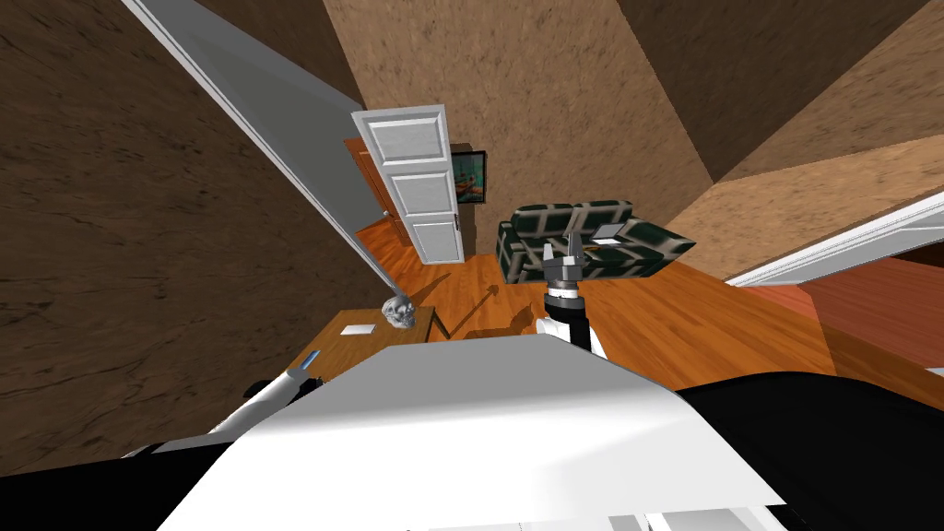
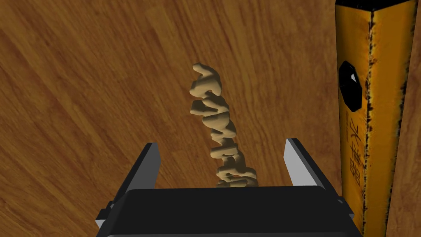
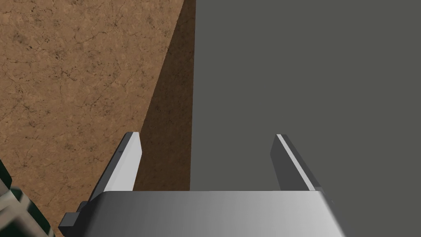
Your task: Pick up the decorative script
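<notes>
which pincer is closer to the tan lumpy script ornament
Left. The left pincer straddles the tan lumpy script ornament, fingers open either side; the right pincer, also open, is held up ahead, well away from it.

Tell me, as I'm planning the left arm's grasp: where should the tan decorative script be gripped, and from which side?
Grip the decorative script across its narrow width, near mid-length, from above. It seems to lie on the wooden surface as a long thin strip running between the open fingers of the left end effector, so closing should pinch its long sides. The orange box sits apart.
</notes>
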Available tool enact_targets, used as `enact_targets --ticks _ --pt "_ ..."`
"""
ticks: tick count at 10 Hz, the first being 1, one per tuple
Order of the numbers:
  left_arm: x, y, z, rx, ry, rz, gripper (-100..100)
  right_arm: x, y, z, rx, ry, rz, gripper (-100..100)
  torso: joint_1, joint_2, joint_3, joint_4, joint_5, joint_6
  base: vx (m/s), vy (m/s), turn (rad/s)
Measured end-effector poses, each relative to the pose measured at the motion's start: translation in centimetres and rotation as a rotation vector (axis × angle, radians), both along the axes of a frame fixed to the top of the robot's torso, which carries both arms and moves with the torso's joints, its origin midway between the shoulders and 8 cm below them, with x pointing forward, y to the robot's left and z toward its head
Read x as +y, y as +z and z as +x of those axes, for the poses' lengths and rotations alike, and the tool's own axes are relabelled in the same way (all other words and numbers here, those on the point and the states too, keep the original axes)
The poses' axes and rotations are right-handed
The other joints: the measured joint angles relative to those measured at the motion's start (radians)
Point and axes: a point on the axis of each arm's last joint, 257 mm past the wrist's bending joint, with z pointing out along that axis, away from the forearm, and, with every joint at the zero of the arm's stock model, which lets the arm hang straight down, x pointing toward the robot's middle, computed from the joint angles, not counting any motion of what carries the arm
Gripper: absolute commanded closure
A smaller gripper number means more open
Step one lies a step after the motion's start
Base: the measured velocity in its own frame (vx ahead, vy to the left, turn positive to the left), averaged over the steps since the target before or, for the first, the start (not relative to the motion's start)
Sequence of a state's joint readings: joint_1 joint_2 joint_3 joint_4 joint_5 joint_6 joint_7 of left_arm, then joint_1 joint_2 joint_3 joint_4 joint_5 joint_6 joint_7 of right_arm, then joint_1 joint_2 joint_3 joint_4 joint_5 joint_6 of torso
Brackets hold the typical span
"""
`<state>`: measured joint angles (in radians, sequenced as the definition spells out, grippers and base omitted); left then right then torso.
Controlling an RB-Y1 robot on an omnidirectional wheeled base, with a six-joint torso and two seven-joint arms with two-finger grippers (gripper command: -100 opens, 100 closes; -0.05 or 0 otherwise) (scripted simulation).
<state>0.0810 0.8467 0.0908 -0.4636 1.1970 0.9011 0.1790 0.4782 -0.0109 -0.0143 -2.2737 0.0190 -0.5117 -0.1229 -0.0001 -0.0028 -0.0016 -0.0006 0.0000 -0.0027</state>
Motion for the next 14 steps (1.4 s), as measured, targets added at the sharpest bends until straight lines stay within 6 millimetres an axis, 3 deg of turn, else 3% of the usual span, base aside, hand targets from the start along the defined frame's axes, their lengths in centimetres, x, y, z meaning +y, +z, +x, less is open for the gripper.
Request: enact_targets --ticks 1,2,8,9,13,14 --pt "0.0 0.0 -0.1 0.002 0.0 -0.001 0 0.0 0.0 0.0 0.0 0.0 0.0 0 0.0 0.001 0.0 0.0 0.0 0.0 0.0 0.0 0.0" --pt "0.0 0.0 -0.1 0.002 0.0 -0.001 -100 0.0 0.0 0.0 0.0 0.0 0.0 0 -0.001 0.001 0.001 0.0 0.0 0.0 0.012 0.043 0.03" --pt "-2.2 -2.4 0.0 -0.001 -0.007 -0.002 -100 0.0 0.0 0.0 0.0 0.0 0.0 0 0.001 0.001 0.001 0.0 0.0 0.0 0.005 0.034 0.006" --pt "-2.2 -2.4 0.0 -0.002 -0.008 -0.002 100 0.0 0.0 0.0 0.0 0.0 0.0 0 0.0 0.001 0.001 0.0 0.0 0.0 0.0 0.0 0.0" --pt "-2.3 -2.5 -0.1 0.0 -0.007 -0.005 100 0.0 0.0 0.0 0.0 0.0 0.0 0 0.002 0.001 0.001 0.0 0.001 0.0 0.0 0.0 0.0" --pt "-2.3 -2.5 -0.1 0.0 -0.007 -0.005 0 0.0 0.0 0.0 0.0 0.0 0.0 0 0.003 0.001 0.001 0.0 0.001 0.0 0.0 0.0 0.0"
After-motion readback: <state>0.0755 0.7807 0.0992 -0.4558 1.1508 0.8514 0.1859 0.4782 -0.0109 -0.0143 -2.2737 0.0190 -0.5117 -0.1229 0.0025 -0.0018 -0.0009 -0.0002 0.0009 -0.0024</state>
